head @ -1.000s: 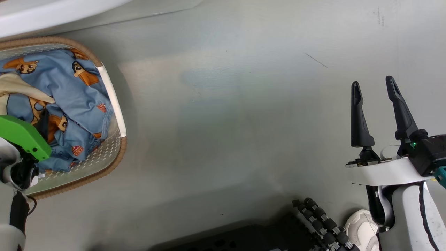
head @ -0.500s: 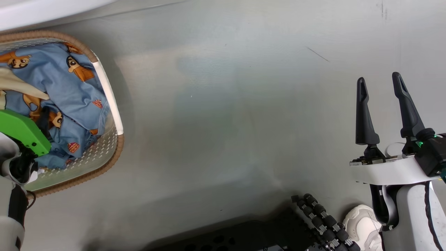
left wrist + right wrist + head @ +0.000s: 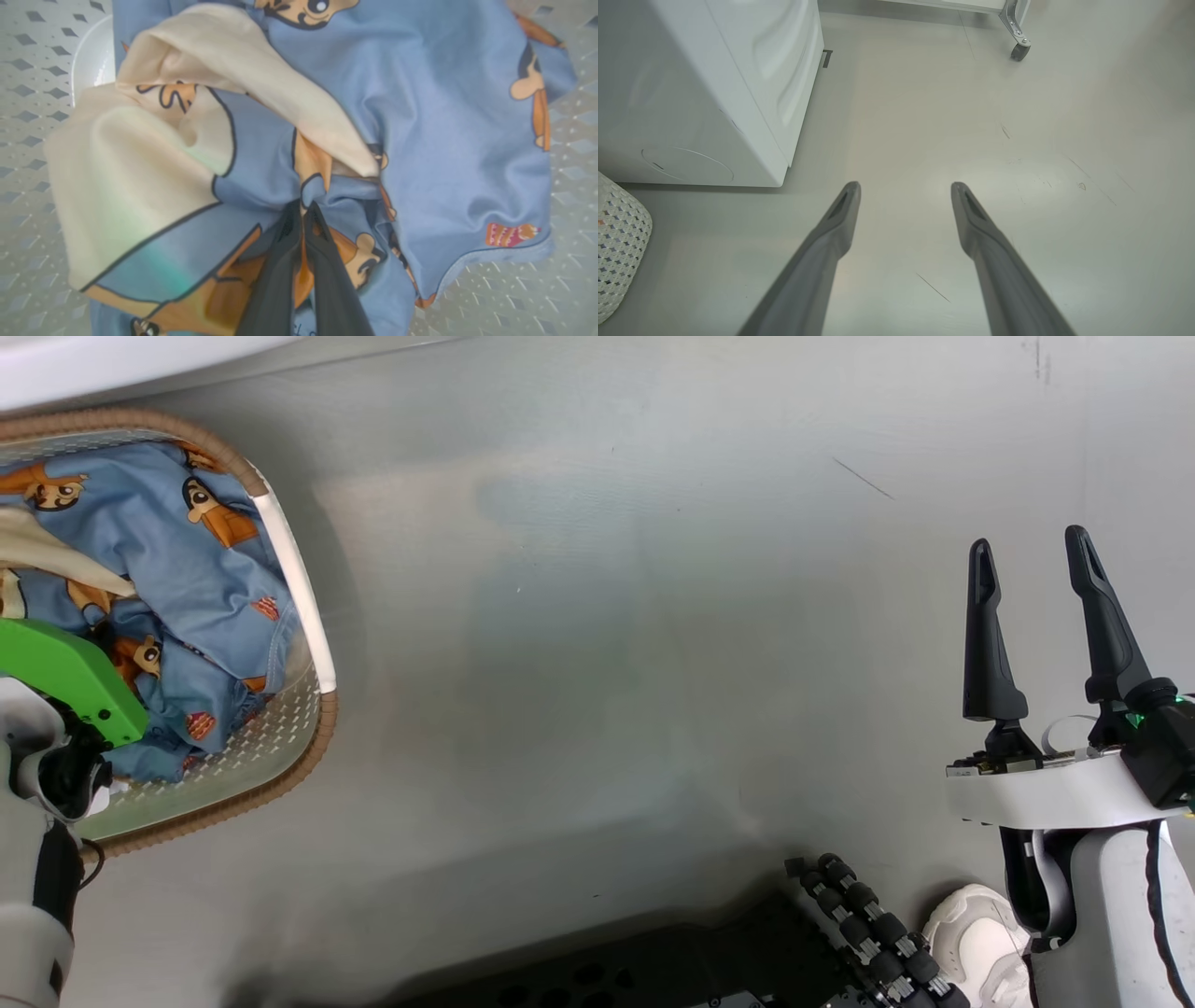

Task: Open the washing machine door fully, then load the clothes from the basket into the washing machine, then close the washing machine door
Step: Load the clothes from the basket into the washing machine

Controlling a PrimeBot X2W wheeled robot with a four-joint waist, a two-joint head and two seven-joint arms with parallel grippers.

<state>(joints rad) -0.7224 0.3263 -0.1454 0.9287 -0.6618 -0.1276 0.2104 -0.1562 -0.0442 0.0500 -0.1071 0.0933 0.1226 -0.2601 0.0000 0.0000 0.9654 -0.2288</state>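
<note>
Left jaws tight on the clothes (image 3: 444, 116) in left wrist view; right jaws apart.

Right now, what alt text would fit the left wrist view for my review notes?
The left hand is pinched shut on a fold of the clothes, light blue fabric with orange-brown cartoon figures and a cream patch at left. They lie bunched in the basket, its pale perforated plastic showing at both sides.
</note>
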